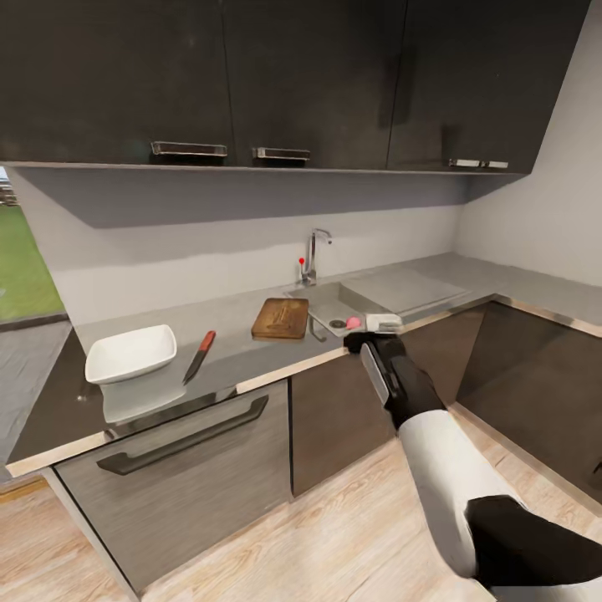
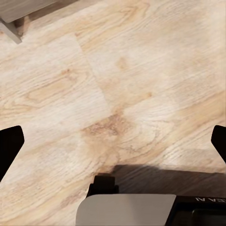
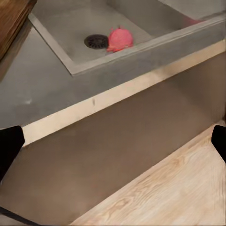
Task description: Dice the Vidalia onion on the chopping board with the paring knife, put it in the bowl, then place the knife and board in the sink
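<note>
Right gripper (image 1: pixel 374 328) wide open, empty, at surface (image 1: pixel 242 351) edge near Vidalia onion (image 3: pixel 119 38) in sink (image 3: pixel 70 28); left gripper (image 2: pixel 113 141) open over floor (image 2: pixel 113 84).

Dark cabinets (image 1: pixel 318 75), pale wood floor (image 1: pixel 334 535)

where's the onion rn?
Vidalia onion lies in the sink beside the drain, right of the chopping board.

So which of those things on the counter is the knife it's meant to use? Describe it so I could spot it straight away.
Start at the grey countertop and look left of the sink. The paring knife lies flat between the white square bowl and the brown chopping board. It is the one slim thing there, with a dark pointed blade and a red-orange handle.
</note>
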Available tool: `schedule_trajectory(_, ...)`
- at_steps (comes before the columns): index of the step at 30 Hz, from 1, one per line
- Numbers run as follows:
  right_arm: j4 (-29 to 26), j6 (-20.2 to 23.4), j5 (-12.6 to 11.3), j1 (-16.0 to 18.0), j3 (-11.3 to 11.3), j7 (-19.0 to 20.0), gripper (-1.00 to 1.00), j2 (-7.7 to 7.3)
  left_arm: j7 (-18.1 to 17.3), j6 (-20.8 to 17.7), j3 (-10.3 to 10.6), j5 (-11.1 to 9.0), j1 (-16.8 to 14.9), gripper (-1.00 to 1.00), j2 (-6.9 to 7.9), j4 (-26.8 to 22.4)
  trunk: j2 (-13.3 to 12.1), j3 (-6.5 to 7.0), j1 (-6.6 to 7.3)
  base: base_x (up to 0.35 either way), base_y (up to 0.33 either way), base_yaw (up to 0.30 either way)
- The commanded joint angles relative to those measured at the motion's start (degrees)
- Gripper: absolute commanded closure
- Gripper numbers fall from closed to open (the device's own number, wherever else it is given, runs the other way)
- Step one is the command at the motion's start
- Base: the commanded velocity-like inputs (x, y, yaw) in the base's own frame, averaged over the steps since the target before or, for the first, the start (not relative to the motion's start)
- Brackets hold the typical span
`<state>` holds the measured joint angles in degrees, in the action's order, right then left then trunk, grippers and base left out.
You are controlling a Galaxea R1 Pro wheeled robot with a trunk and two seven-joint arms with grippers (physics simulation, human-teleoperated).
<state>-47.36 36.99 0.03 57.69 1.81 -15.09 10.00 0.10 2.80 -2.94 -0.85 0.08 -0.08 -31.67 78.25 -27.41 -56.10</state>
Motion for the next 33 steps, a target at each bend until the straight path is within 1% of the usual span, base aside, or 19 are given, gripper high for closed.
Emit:
schedule_trajectory(1, 1.7, 0.29, -0.08, 1.51, 0.11, -0.27, -1.0, 0.0, 0.02, 0.1, -0.05, -0.1, 0.01, -1.0, -0.01, -0.06, -0.39, 0.12, 0.22, 0.0, 0.0, 0.0)
schedule_trajectory(5, 8.66, 0.2, -0.18, 7.56, 0.12, -0.28, -1.0, 0.0, 0.02, 0.1, -0.05, -0.11, 0.01, -1.0, -0.01, 0.02, -1.99, 0.84, 1.1, 0.0, 0.0, 0.0)
schedule_trajectory(7, 9.56, 0.19, -0.18, 8.33, 0.19, -0.29, -1.0, 0.0, 0.0, 0.1, -0.05, -0.11, 0.01, -1.0, -0.01, 0.03, -2.79, 1.2, 1.54, 0.0, 0.0, 0.0)
schedule_trajectory(16, 12.57, 0.11, 0.07, 8.77, 0.26, 0.04, -1.0, 0.0, 0.01, 0.1, -0.05, -0.11, 0.01, -1.0, -0.01, -0.09, -6.4, 2.81, 3.52, 0.0, 0.0, 0.029)
schedule_trajectory(30, 12.9, -0.81, 0.11, 8.76, 0.25, -0.06, -1.0, 0.0, -0.16, 0.04, -0.07, -0.11, 0.01, -1.0, 0.15, -0.04, -12.02, 5.33, 6.59, 0.0, 0.0, 0.256)
schedule_trajectory(33, 12.9, -1.71, 0.15, 8.74, 0.2, -0.04, -1.0, 0.0, -0.32, 0.02, -0.04, -0.13, 0.01, -1.0, 0.16, 0.0, -13.22, 5.87, 7.25, 0.0, 0.0, 0.19)
